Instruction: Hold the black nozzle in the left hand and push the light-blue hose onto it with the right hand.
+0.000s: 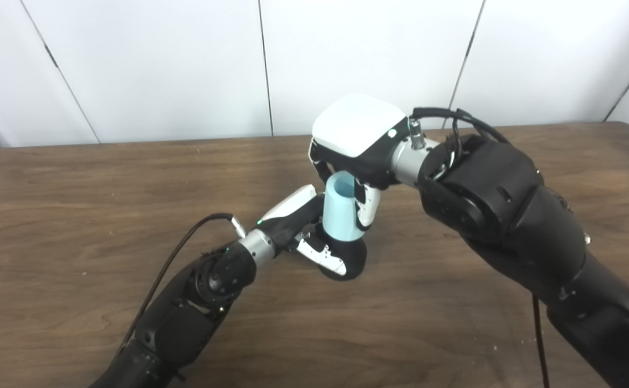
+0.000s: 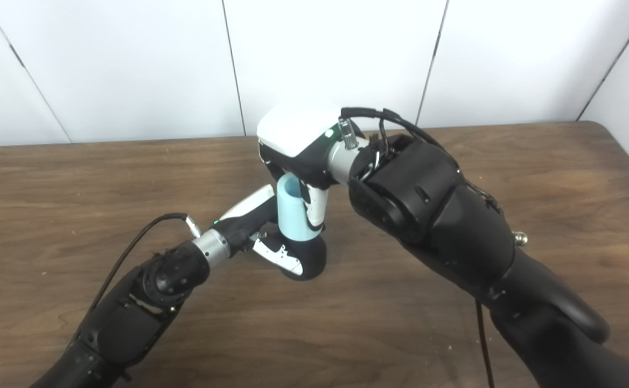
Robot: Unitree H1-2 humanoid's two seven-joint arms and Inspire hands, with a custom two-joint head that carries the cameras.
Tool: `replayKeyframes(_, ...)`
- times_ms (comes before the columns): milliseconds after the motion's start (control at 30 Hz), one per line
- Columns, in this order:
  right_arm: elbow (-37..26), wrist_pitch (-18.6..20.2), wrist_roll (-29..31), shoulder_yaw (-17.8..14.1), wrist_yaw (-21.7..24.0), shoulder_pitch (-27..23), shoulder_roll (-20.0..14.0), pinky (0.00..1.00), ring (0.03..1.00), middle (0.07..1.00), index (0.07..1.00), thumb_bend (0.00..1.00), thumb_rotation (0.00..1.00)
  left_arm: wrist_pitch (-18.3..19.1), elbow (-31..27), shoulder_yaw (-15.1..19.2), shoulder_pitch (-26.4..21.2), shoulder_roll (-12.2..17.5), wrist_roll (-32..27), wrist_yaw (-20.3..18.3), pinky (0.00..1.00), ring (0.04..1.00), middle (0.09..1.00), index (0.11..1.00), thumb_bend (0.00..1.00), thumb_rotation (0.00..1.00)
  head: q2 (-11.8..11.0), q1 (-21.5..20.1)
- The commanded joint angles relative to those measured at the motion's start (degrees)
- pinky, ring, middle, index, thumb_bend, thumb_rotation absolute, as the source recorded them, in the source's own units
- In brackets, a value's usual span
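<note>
At the centre of the left eye view, two robot hands meet above a dark wooden worktop (image 1: 104, 178) backed by white wall panels (image 1: 158, 64). From about seven o'clock the left arm rises to the left hand (image 1: 314, 234), whose white-and-black fingers are curled around a black nozzle (image 1: 353, 257) that bulges out below them. Standing upright on that nozzle, touching its top, is the light-blue hose (image 1: 340, 213), a short pale tube with its open mouth facing up. From about four o'clock the bulky black right arm reaches in, ending in the right hand (image 1: 360, 148) with a white back; its fingers come down at either side of the hose's upper part and are wrapped on it. A black cable (image 1: 185, 242) loops from the left wrist toward eight o'clock. Across in the right eye view, the same group sits slightly left of centre. The left hand (image 2: 263, 229) clasps the nozzle (image 2: 312, 258) from the nine o'clock side, the hose (image 2: 293, 213) stands straight up out of it, and the right hand (image 2: 298, 143) caps and clutches the hose from twelve o'clock, one white finger running down the tube's three o'clock side. How deep the nozzle sits inside the hose cannot be told.
</note>
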Motion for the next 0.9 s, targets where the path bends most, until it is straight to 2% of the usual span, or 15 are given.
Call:
replayKeyframes(0,0.9,-3.0,0.8,0.9,4.1,1.8,-0.5,0.07,0.157,0.47,0.484,0.53,0.0,4.8,2.0,-3.2,3.9,1.2,2.1,-6.2,0.37,0.454,0.522,0.493,0.51,0.08,0.1,0.0)
replayKeyframes(433,0.7,-5.1,0.7,-1.5,1.9,4.9,1.0,0.03,0.11,0.469,0.487,0.53,0.0,4.9,2.2,-3.2,3.9,1.1,2.0,-6.0,0.37,0.448,0.519,0.493,0.51,0.08,0.0,0.1)
replayKeyframes(867,0.3,-6.1,-0.4,-2.7,3.8,4.8,2.4,0.03,0.109,0.469,0.485,0.53,0.0,5.4,2.3,-3.3,3.8,1.0,2.1,-6.2,0.35,0.427,0.506,0.493,0.51,0.08,0.1,0.1)
